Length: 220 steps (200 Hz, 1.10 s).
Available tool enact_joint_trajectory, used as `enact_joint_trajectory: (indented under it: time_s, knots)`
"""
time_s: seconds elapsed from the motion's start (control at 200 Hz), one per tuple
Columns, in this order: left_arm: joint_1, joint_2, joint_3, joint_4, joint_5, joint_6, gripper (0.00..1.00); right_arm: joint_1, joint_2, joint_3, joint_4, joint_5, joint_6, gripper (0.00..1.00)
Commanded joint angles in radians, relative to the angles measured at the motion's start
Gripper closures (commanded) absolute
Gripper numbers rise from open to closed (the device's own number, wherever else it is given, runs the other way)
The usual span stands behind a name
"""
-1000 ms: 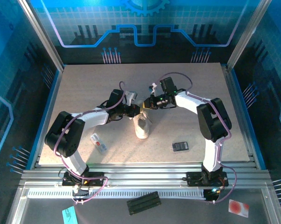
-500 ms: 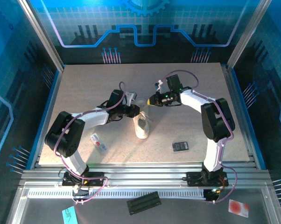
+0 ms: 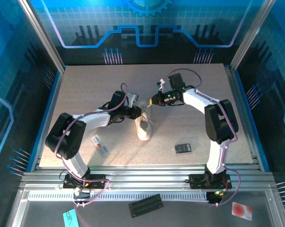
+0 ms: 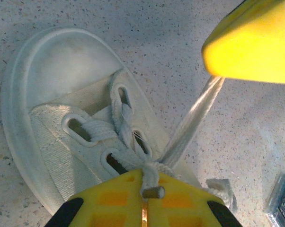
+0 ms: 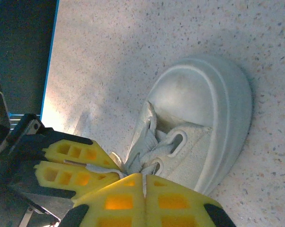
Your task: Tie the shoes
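The shoe (image 3: 144, 128), a small cream low-top sneaker, lies mid-table with its heel toward the arm bases. My left gripper (image 3: 138, 112) sits at the shoe's lacing and is shut on a lace end. In the left wrist view the aglet (image 4: 155, 191) sticks out of the closed yellow jaws (image 4: 143, 178). My right gripper (image 3: 155, 100) hovers just beyond the shoe, shut on the other lace (image 4: 193, 119), which runs taut from the knot up to its yellow finger (image 4: 249, 45). The right wrist view shows the closed right gripper (image 5: 145, 176) above the shoe (image 5: 199, 123).
A small black device (image 3: 182, 148) lies right of the shoe near the front edge. A white-and-red packet (image 3: 99, 144) lies to the left, by the left arm. Blue walls ring the table.
My right gripper has drawn back and to the right, away from the shoe, pulling its lace taut. The left gripper and the shoe have stayed in place.
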Motion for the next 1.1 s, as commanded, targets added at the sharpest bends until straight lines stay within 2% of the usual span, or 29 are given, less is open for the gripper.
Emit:
enact_joint_trajectory:
  time_s: [0.0, 0.18, 0.305, 0.435, 0.505, 0.57, 0.7, 0.841, 1.096]
  knots:
    - [0.0, -0.005, -0.008, -0.063, -0.019, -0.012, 0.92, -0.03, -0.004, 0.055, -0.082, 0.036, -0.062, 1.0]
    - [0.0, -0.007, -0.008, -0.062, -0.019, -0.013, 0.91, -0.032, 0.014, 0.081, -0.124, 0.067, -0.096, 0.99]
    - [0.001, -0.028, -0.002, -0.064, -0.019, -0.018, 0.75, -0.03, 0.004, 0.089, -0.128, 0.065, -0.106, 0.8]
    - [0.002, -0.069, 0.014, -0.082, -0.014, -0.025, 0.6, -0.03, -0.046, 0.078, -0.12, 0.089, -0.115, 0.73]
    - [0.002, -0.094, 0.018, -0.088, -0.008, -0.032, 0.55, -0.03, -0.079, 0.069, -0.125, 0.113, -0.124, 0.67]
    - [0.006, -0.119, 0.017, -0.094, -0.009, -0.041, 0.53, -0.028, -0.11, 0.055, -0.124, 0.135, -0.129, 0.67]
    - [0.034, -0.172, -0.009, -0.076, 0.002, -0.073, 0.5, -0.005, -0.155, 0.028, -0.128, 0.159, -0.148, 0.66]
    - [0.088, -0.205, -0.051, -0.026, 0.038, -0.115, 0.49, 0.066, -0.16, 0.018, -0.151, 0.185, -0.202, 0.66]
    - [0.125, -0.153, -0.07, 0.068, 0.119, -0.159, 0.49, 0.193, -0.114, 0.035, -0.139, 0.214, -0.331, 0.61]
